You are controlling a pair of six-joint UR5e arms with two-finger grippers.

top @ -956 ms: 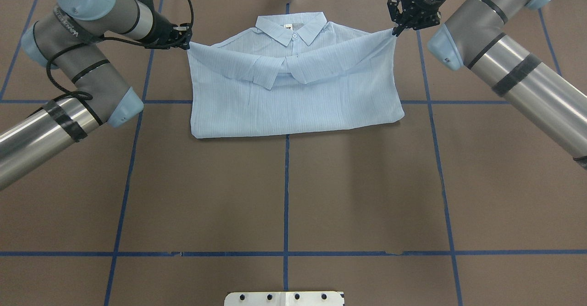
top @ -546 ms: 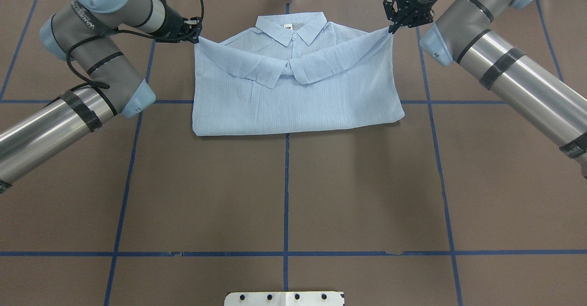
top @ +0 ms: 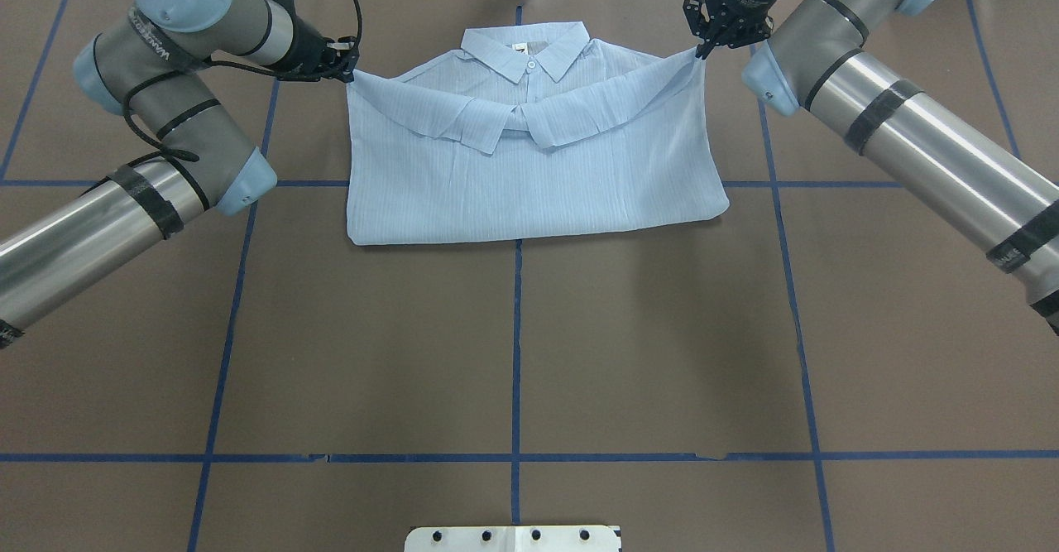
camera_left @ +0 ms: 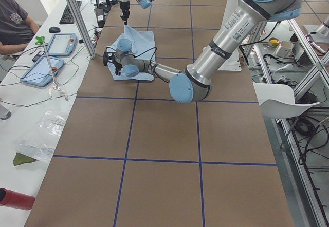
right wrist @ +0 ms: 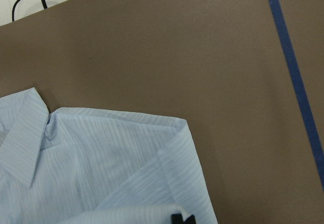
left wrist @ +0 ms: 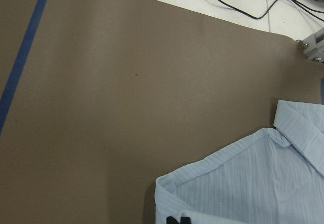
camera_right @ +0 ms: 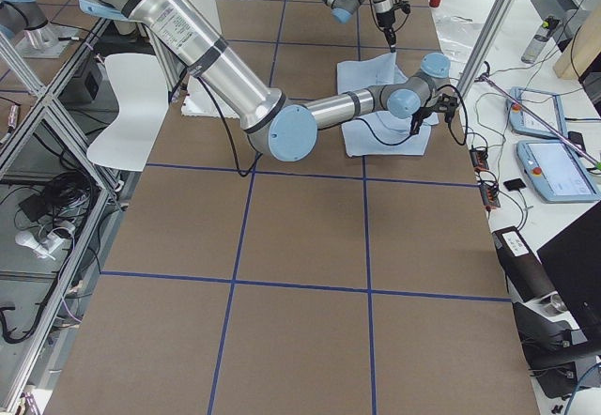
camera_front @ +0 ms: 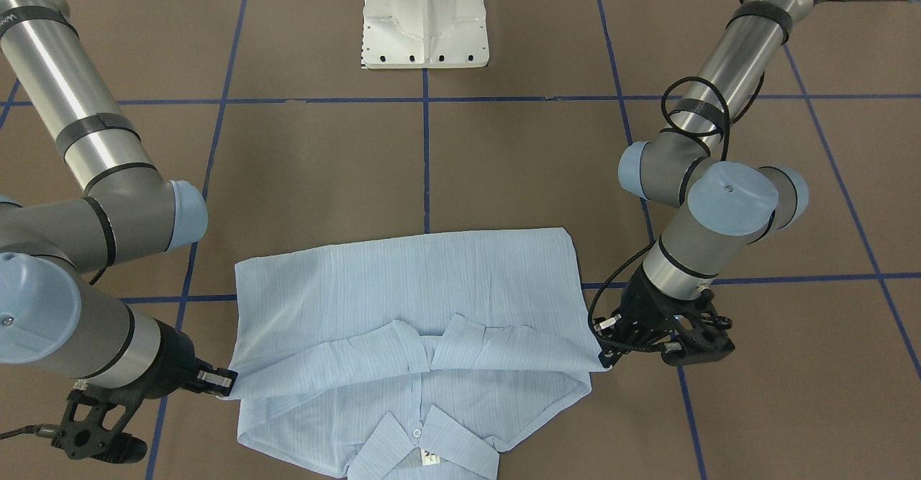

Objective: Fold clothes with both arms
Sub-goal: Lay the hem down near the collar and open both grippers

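The left claw (top: 351, 73) is pinched tight on the left corner of the shirt (top: 529, 188). The shirt is thin, soft and light blue, with fine stripes. It lies folded into a wide shape at the far middle of the flat brown bench (top: 513, 353). Its pointed collar (top: 526, 45) and a small round white button (top: 530, 64) sit at the far edge. The right claw (top: 701, 53) is pinched tight on the right corner.
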